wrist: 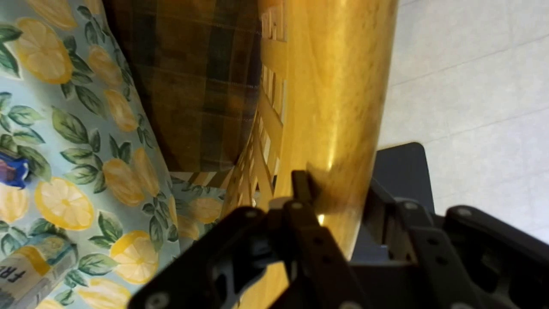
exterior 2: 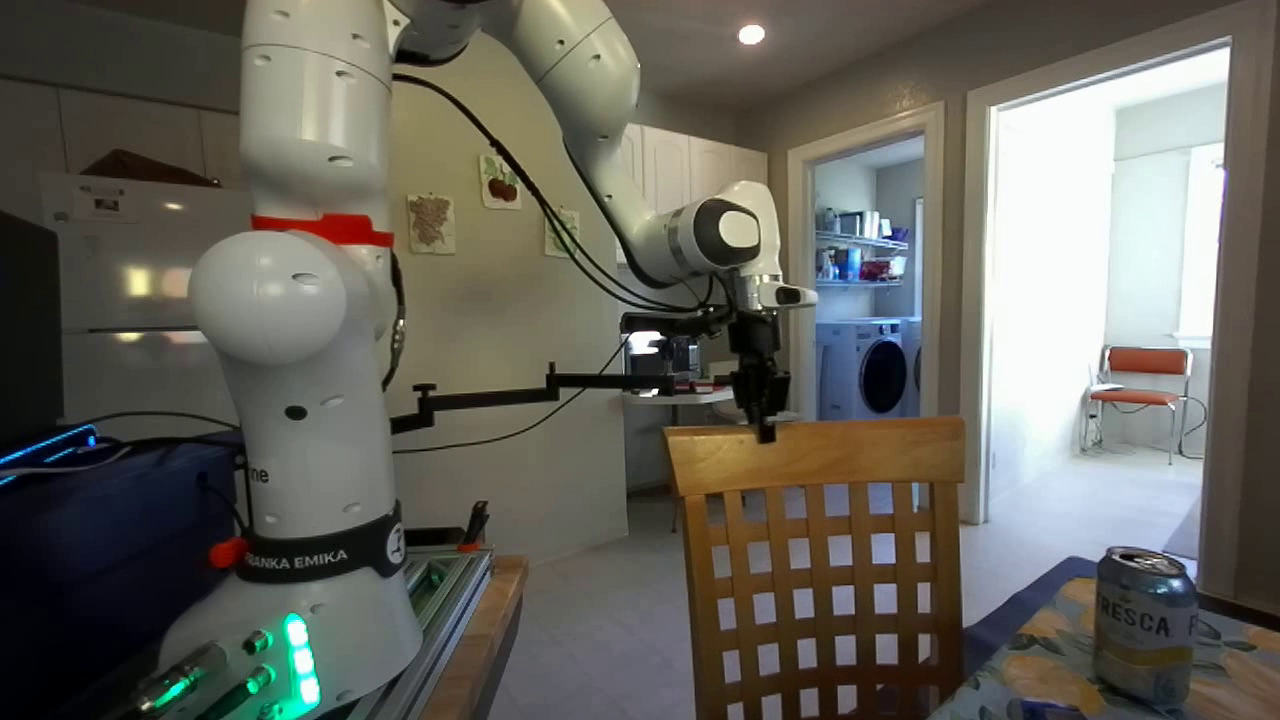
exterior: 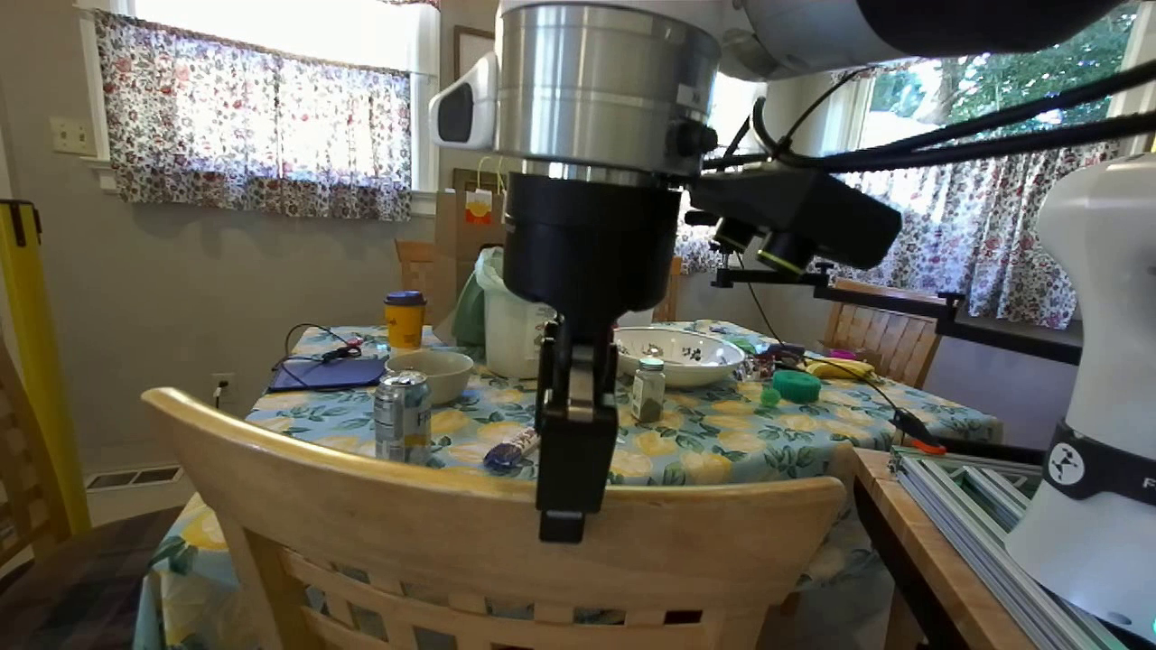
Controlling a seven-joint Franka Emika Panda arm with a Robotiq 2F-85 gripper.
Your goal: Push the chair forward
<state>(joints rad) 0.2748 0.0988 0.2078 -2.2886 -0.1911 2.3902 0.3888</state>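
The chair (exterior: 406, 533) is light wood with a curved top rail and a lattice back. It stands upright at the table, and its rail (exterior 2: 870, 450) also shows in an exterior view. In the wrist view the rail (wrist: 334, 107) runs from top to bottom, with a dark plaid seat left of it. My gripper (exterior: 564, 528) points down over the rail and also shows in an exterior view (exterior 2: 765, 432). In the wrist view the fingers (wrist: 339, 191) straddle the rail, partly closed, one on each face. The far fingertip is hidden behind the rail.
The table (exterior: 713, 442) wears a lemon cloth. A soda can (exterior: 403, 417) stands near its edge by the chair; a glass jar (exterior: 647, 390) and bowl (exterior: 431, 375) stand farther in. The robot base (exterior: 1075, 542) is on a wooden bench. Another chair (exterior: 18, 469) stands left.
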